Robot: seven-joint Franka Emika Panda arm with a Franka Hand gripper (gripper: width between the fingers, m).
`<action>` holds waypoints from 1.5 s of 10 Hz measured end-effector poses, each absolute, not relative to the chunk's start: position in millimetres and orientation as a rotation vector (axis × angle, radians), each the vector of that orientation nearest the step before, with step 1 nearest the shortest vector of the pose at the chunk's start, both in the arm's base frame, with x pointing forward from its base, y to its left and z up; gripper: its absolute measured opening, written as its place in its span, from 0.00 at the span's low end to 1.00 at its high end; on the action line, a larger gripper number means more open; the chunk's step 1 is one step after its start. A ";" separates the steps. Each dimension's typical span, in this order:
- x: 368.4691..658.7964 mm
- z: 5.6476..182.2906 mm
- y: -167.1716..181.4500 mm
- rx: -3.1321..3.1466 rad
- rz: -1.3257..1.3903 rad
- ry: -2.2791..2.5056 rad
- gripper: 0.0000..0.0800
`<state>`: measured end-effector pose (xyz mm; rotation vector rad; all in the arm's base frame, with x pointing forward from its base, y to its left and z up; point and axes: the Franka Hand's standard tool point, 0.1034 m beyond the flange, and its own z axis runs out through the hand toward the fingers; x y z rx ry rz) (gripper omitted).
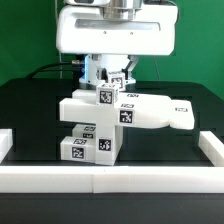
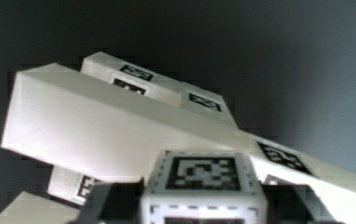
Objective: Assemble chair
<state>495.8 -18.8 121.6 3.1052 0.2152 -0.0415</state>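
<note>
The partly joined chair (image 1: 115,120) stands mid-table. Its backrest is a flat white slab (image 1: 150,112) lying across the upright seat (image 1: 85,145). My gripper (image 1: 113,84) reaches down from above onto a small white tagged block (image 1: 107,97) on top of the slab. In the wrist view the block (image 2: 207,172) sits between my dark fingers (image 2: 114,195), and the jaws are closed against its sides. My gripper (image 2: 207,205) is right over it. The slab (image 2: 86,110) and a tagged bar (image 2: 166,85) lie below it. The block's lower end is hidden.
A long low white border rail (image 1: 110,180) runs along the front, with short arms on the exterior view's left (image 1: 6,145) and right (image 1: 214,146). The table top is black (image 1: 40,110). A green wall stands behind.
</note>
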 end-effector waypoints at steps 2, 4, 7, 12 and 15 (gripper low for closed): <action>497.6 121.7 -19.6 3.101 -0.019 0.215 0.36; 497.7 121.8 -19.7 3.101 -0.019 0.214 0.36; 497.7 121.8 -19.7 3.101 -0.019 0.214 0.36; 497.7 121.8 -19.6 3.104 -0.018 0.169 0.36; 497.7 121.7 -18.9 3.107 -0.013 -0.122 0.36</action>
